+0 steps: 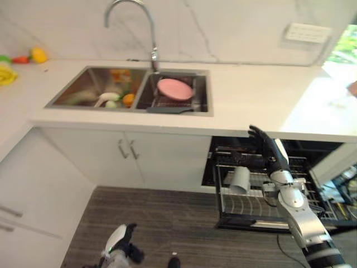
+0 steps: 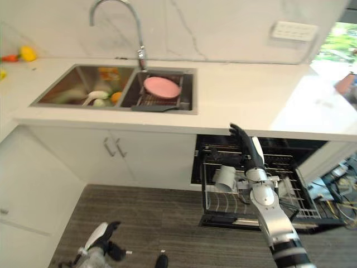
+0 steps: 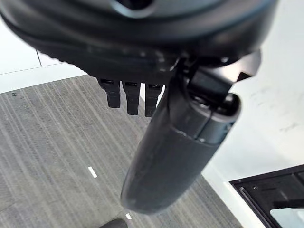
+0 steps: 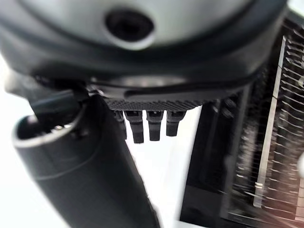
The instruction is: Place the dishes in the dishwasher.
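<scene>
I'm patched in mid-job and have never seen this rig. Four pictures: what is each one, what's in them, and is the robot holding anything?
The two wide pictures come from the robot's head, looking down at a kitchen. A round pink plate sits in the right basin of the steel double sink; the left basin holds a white ladle and other small items I can't identify. Below the white counter, the pulled-out wire dishwasher rack holds a grey cup lying on its side. The dark right hand is raised over the rack, fingers straight, holding nothing. The left hand hangs low over the striped grey floor, also empty. The two close pictures are wrist cameras, each looking along its own hand.
</scene>
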